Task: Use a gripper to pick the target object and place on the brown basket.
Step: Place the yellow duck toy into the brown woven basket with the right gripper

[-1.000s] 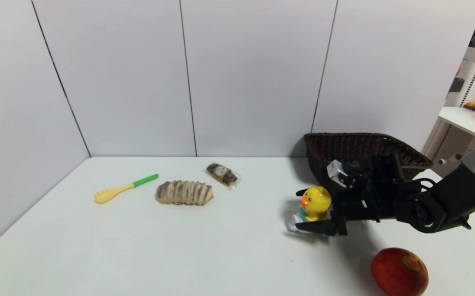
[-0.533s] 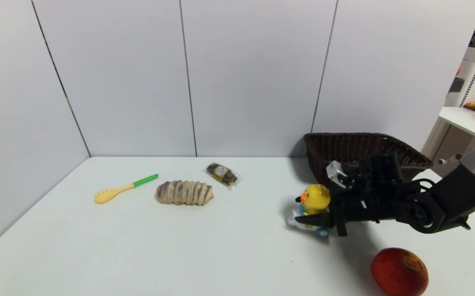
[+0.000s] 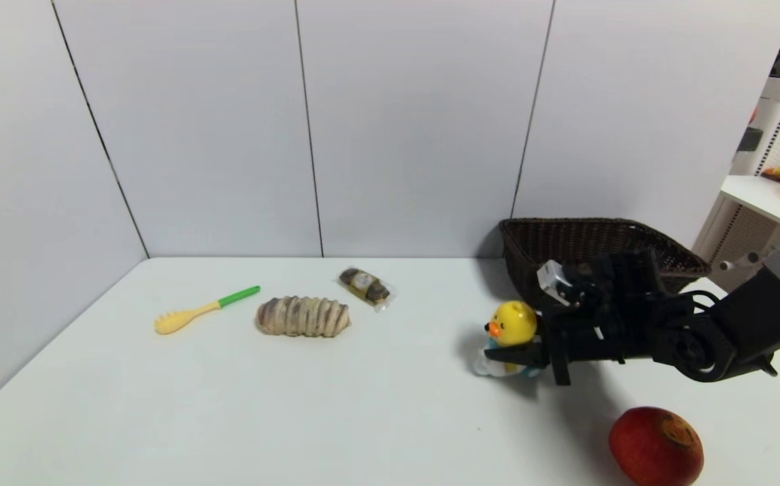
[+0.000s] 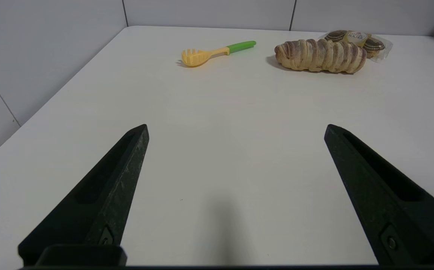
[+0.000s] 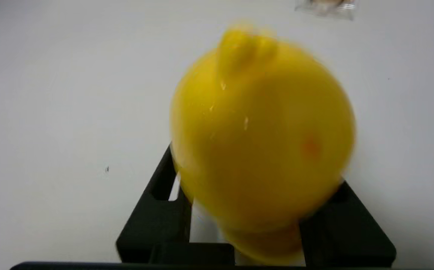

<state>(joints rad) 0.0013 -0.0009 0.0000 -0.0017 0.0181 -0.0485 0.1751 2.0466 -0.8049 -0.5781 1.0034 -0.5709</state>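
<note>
The yellow toy duck (image 3: pixel 513 323) with its orange beak and white vehicle is held in my right gripper (image 3: pixel 508 354), just above the table at right of centre. The black fingers are closing on the duck's body above the vehicle. In the right wrist view the duck (image 5: pixel 262 142) fills the middle, with one finger (image 5: pixel 153 221) on each side of its body. The brown basket (image 3: pixel 592 250) stands behind the gripper at the back right. My left gripper (image 4: pixel 235 131) is open and empty over bare table, out of the head view.
A red round fruit (image 3: pixel 656 445) lies at the front right. A striped bread roll (image 3: pixel 303 316), a wrapped chocolate pack (image 3: pixel 365 286) and a yellow pasta spoon with a green handle (image 3: pixel 204 309) lie at left of centre. Grey wall panels stand behind.
My right gripper has lifted the duck slightly off the table; the duck has tilted and risen a little. The rest has not moved.
</note>
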